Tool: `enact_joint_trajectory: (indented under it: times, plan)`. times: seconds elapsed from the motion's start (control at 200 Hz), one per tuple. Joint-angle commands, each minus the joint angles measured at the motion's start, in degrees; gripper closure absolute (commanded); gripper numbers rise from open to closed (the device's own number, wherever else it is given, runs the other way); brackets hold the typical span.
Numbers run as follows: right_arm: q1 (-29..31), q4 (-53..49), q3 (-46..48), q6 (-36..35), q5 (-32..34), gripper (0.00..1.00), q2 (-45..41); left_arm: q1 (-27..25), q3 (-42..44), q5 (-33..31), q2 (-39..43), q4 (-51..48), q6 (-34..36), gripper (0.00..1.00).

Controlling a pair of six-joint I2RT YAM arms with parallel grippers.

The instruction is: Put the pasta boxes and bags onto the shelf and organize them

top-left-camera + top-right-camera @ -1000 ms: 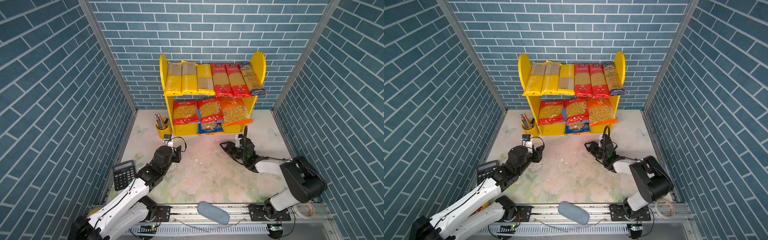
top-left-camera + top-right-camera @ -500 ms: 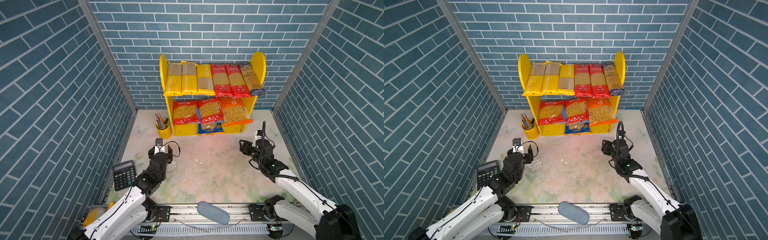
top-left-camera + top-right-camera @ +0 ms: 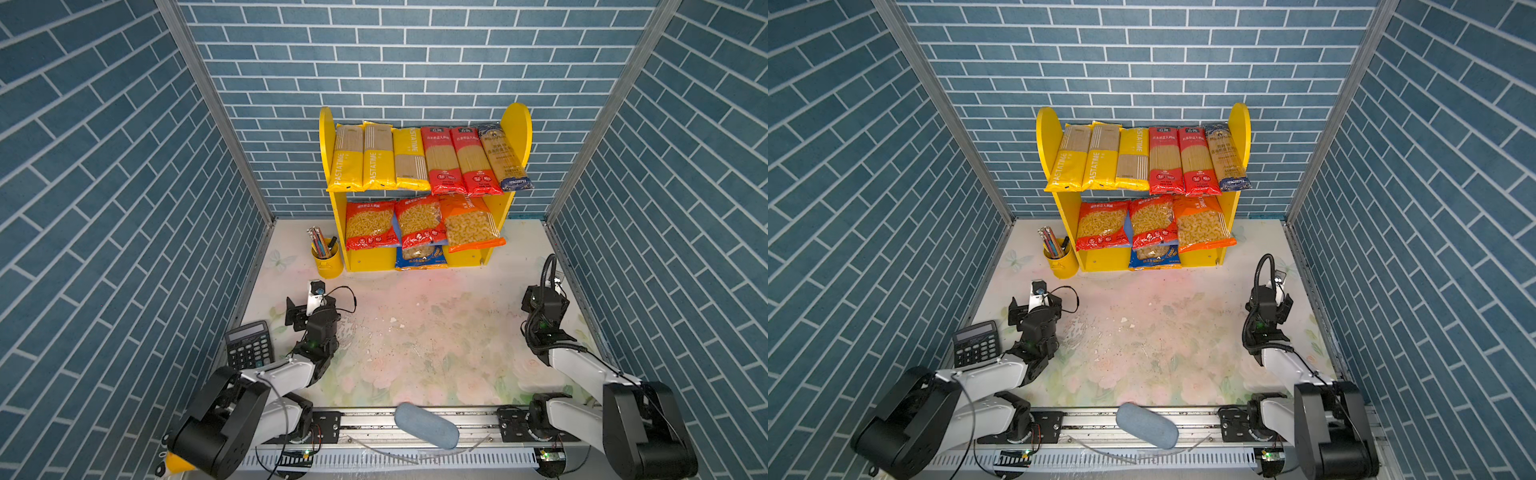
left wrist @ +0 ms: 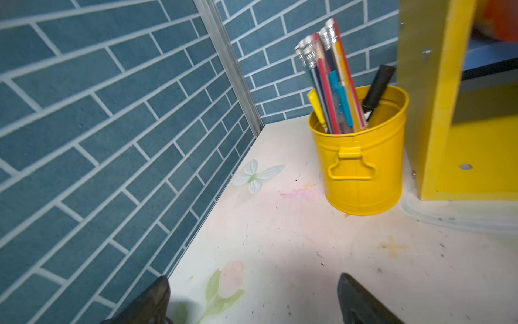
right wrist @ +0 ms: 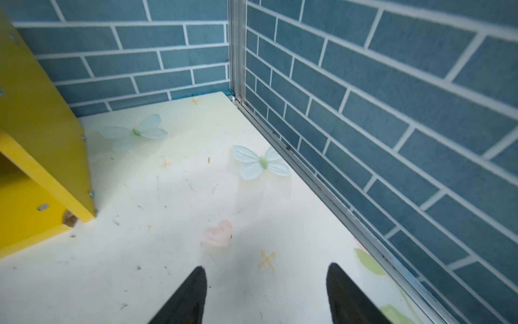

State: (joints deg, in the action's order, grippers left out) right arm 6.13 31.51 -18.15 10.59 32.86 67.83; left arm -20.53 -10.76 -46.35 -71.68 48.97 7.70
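Left tool [image 4: 253,297] and right tool [image 5: 266,291] hang released at the surface's [image 3: 415,332] side edges, while the pasta packs [image 3: 440,160], likely light, slippery, brittle and best pinched mid-body, lie on the shelf [image 3: 516,124] at its back edge.

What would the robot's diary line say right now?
left gripper: open, empty | right gripper: open, empty | pasta packs: on shelf

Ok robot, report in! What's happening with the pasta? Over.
Left hand open, empty. Right hand open, empty. Pasta packs on the shelf, none loose on the table. Pencil cup beside shelf, nothing blocking.
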Motion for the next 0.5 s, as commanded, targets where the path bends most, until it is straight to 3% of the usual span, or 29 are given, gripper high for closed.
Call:
enact_joint_trajectory:
  times: [0.0,0.11,0.175,0.25,0.3,0.39,0.44,0.495]
  plan:
    - [-1.7,14.6,2.0,-3.4,-3.7,0.33,4.2,3.5,-3.2,9.5,-4.5,6.7,-0.3,0.02]
    - [-3.2,16.7,1.3,-4.2,-7.4,0.31,7.9,6.6,-7.5,14.4,-8.5,3.6,1.1,0.0]
    - [-4.6,20.4,1.7,-4.8,-11.1,0.31,10.6,9.0,-5.0,18.1,-11.2,10.5,-0.1,0.0]
    - [-6.2,32.2,4.3,-5.4,-16.0,0.31,16.5,10.4,-2.4,19.5,-14.8,20.0,-0.5,0.0]
    - [-6.4,28.4,3.9,-5.0,-17.5,0.32,14.9,10.7,-2.9,21.7,-13.4,16.1,-1.3,0.0]
    - [-7.0,30.6,3.7,-5.1,-20.1,0.31,17.6,11.5,-4.5,23.1,-17.0,15.6,-1.7,0.0]
    - [-7.3,36.6,3.7,-5.8,-20.4,0.29,22.1,11.7,-5.5,22.5,-18.1,16.7,-1.0,0.0]
    - [-7.6,27.7,2.1,-4.2,-20.3,0.27,18.9,13.2,-7.2,24.5,-16.2,9.4,-3.4,0.0]
